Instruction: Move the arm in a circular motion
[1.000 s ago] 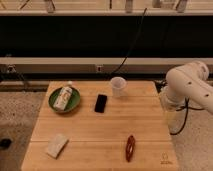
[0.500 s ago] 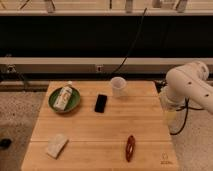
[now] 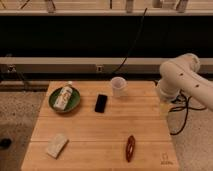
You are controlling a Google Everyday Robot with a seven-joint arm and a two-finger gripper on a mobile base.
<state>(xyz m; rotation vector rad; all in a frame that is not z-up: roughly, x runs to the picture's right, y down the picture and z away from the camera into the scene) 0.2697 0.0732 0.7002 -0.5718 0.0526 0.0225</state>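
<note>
The large glossy white arm (image 3: 182,80) enters from the right edge and bends at a bulbous joint above the right edge of the wooden table (image 3: 100,130). Its lower end points down beside the table's right edge. The gripper (image 3: 164,107) is at that lower end, just off the table's right side, and is mostly hidden by the arm. It is to the right of the white cup (image 3: 118,86) and apart from it. It holds nothing that I can see.
A green bowl (image 3: 52,102) holding a white bottle (image 3: 63,96) sits at the table's left. A black phone (image 3: 101,103) lies mid-table. A pale sponge (image 3: 57,145) lies front left and a reddish-brown oblong item (image 3: 130,147) front right. Black cables (image 3: 182,112) hang right of the table.
The arm has shifted very slightly to the left. The tabletop items have not moved.
</note>
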